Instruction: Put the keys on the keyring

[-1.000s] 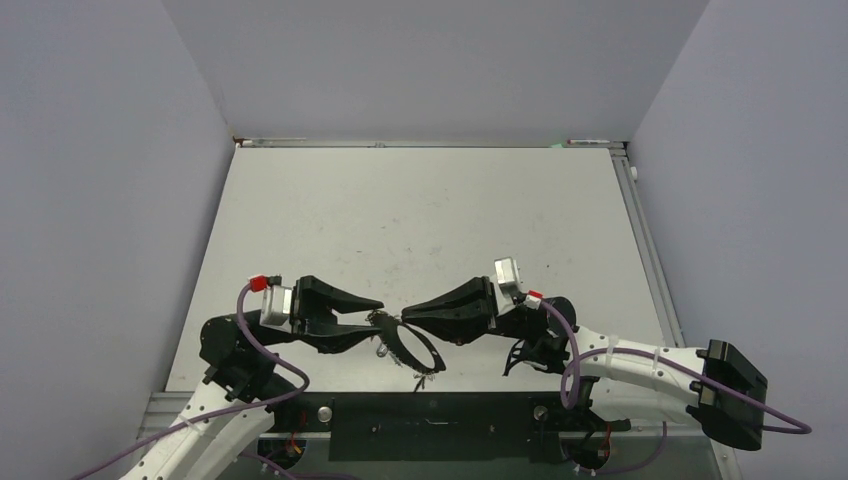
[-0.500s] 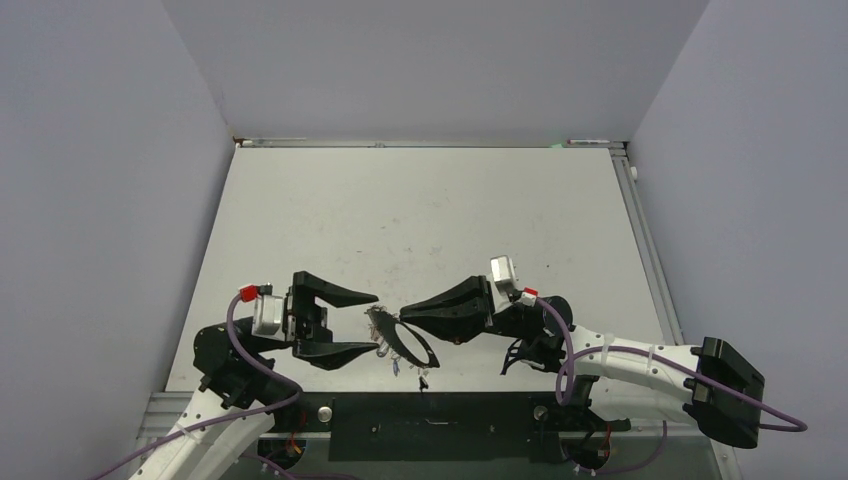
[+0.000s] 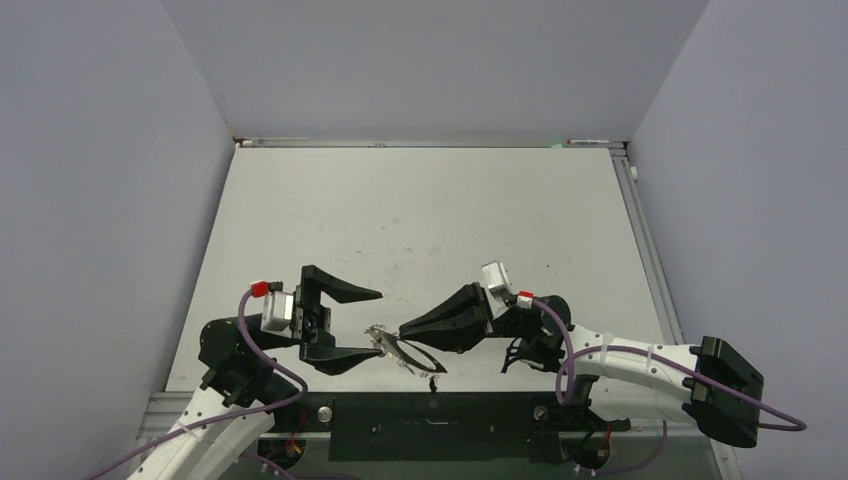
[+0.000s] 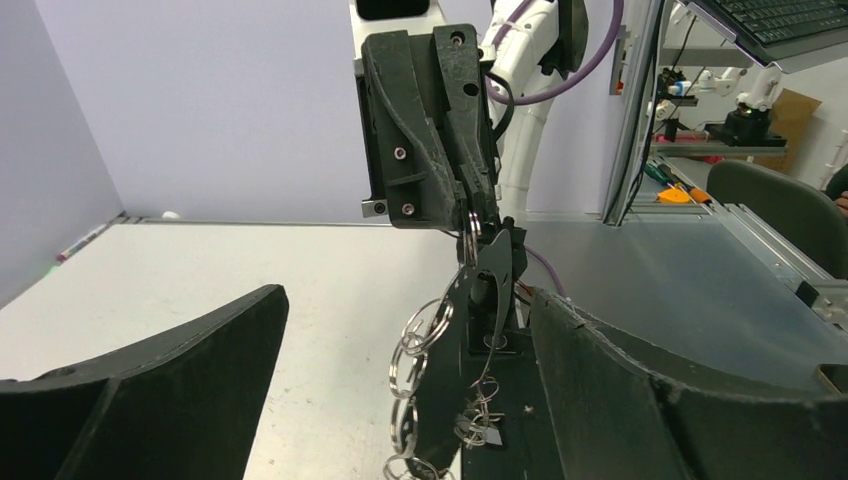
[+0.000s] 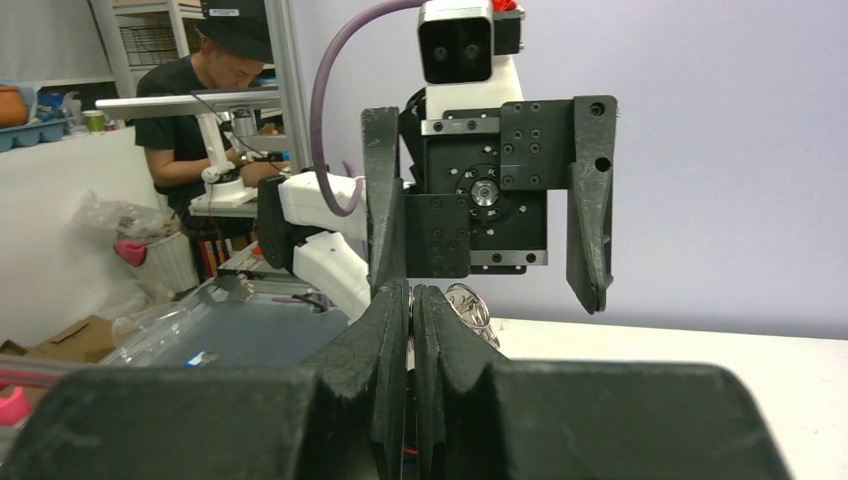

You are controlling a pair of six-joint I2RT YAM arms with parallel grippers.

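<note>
My right gripper [image 3: 402,330] is shut on the top of the keyring [image 3: 420,356], a thin oval ring hanging edge-on from the right fingertips [image 4: 470,215]. A chain of small silvery rings [image 4: 420,340] runs along its rim; they also show in the top view [image 3: 378,338] and behind my shut right gripper [image 5: 410,290] in the right wrist view [image 5: 470,305]. A tiny bunch of silvery pieces, the keys [image 4: 480,425], sits at the ring's lower end; I cannot tell whether it is attached. My left gripper [image 3: 376,322] is open, its fingers either side of the ring's left end without touching it [image 4: 408,293].
The black base plate [image 3: 430,412] between the arm mounts lies just under the hanging ring at the table's near edge. The white table [image 3: 420,220] stretches away behind both grippers. Grey walls stand on the left, right and back.
My left gripper opened wide, drew back left, then came forward so the ring's end is between its fingers. My right gripper sank slightly toward the near edge with the ring.
</note>
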